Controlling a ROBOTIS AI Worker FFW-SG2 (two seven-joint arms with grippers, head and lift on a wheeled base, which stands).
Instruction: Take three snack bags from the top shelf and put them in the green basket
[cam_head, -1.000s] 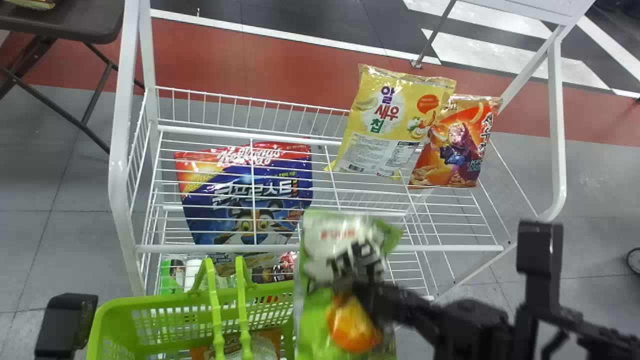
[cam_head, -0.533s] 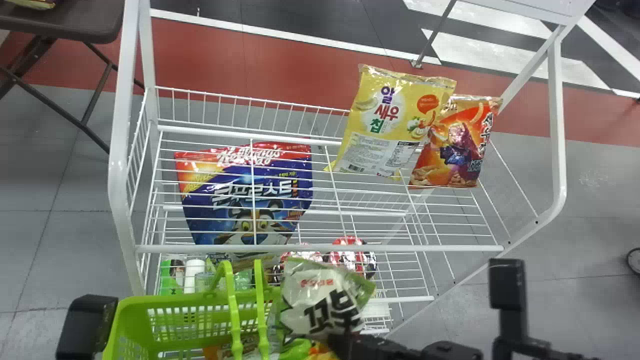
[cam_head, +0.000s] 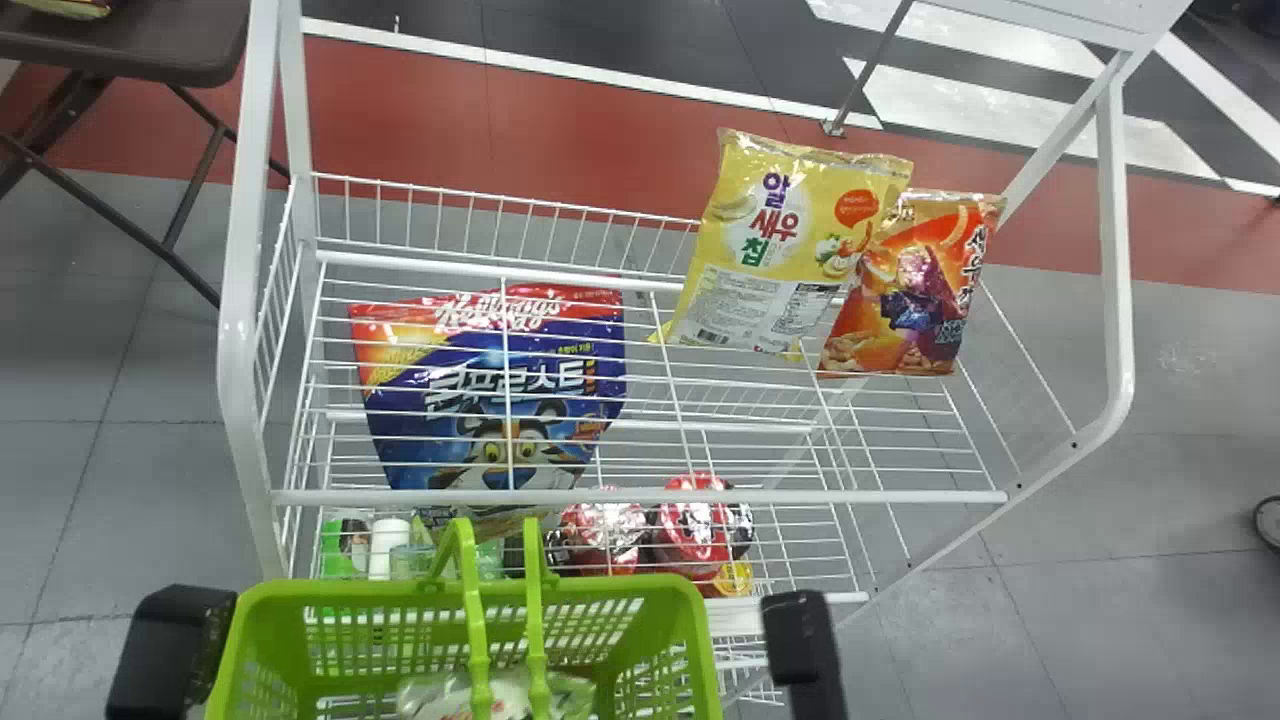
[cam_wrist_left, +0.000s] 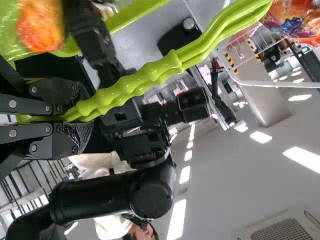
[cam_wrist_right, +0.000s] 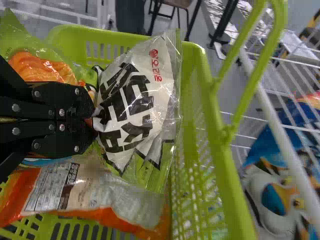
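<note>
Lengthwise toward the rack (cam_head: 900, 496), snack bag (cam_wrist_right: 131, 97)

Green-and-white snack bag (cam_wrist_right: 135, 95) lowered into green basket (cam_head: 640, 587), basket shifted slightly right

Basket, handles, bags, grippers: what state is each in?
Green basket: upright, loaded
Handles: raised, gripped together
Left gripper: closed on handles
Right gripper: closed on green-white bag
Green-white bag: in basket, gripped
Yellow bag: unheld, on top shelf
Orange shelf bag: unheld, partly covered

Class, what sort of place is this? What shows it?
Probably a mock shop in a hall: snack bags on a white wire rack, a green shopping basket, and red and white bands on the floor.
</note>
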